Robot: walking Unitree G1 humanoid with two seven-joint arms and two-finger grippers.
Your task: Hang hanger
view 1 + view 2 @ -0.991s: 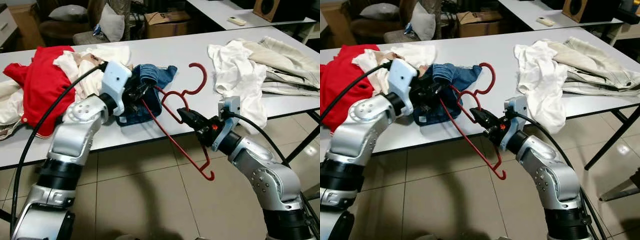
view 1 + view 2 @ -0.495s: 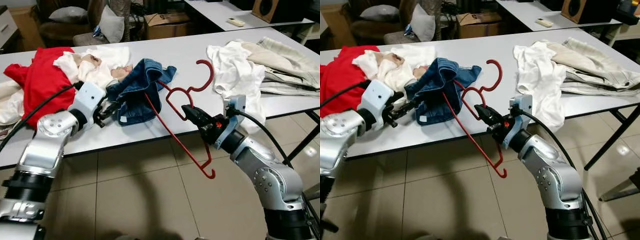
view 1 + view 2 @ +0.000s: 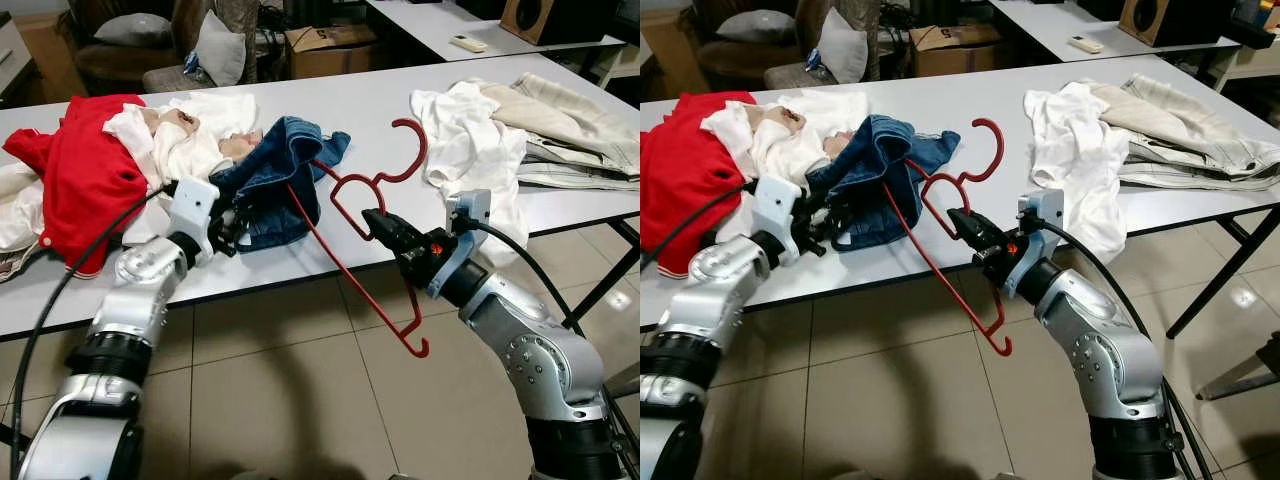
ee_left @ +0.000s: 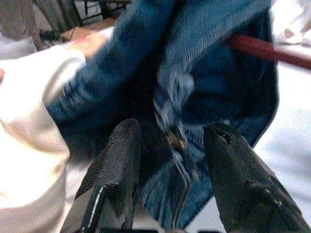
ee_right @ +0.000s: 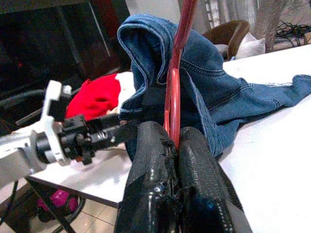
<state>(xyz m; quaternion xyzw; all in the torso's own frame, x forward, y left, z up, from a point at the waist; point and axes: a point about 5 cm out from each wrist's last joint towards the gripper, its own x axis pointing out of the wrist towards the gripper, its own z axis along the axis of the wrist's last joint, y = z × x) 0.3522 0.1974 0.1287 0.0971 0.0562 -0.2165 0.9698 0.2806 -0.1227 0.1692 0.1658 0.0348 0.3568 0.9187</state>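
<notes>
Right tool (image 3: 375, 222) clamped on red hanger (image 3: 352, 250), long bar slanting down past tabletop (image 3: 360, 110) edge, upper arm inside jeans (image 3: 275, 180); left tool (image 3: 228, 225), fingers apart, nearer at the denim.

Bare white table (image 3: 360, 110) lies open between the blue jeans (image 3: 280, 180) and the pile of white clothes (image 3: 470, 150), broken only by the red hanger (image 3: 372, 190), whose hook curves up over that gap. The hanger's long lower bar slants out past the table's front edge over the tiled floor (image 3: 300, 400), barring the way between the two arms. The right gripper (image 3: 375, 222) is clamped on the hanger at the table's edge. The left gripper (image 3: 232, 226), fingers parted, sits against the jeans, hemmed by the red garment (image 3: 85, 180) and cream clothes (image 3: 180, 140) just beside it. The floor in front is open.
</notes>
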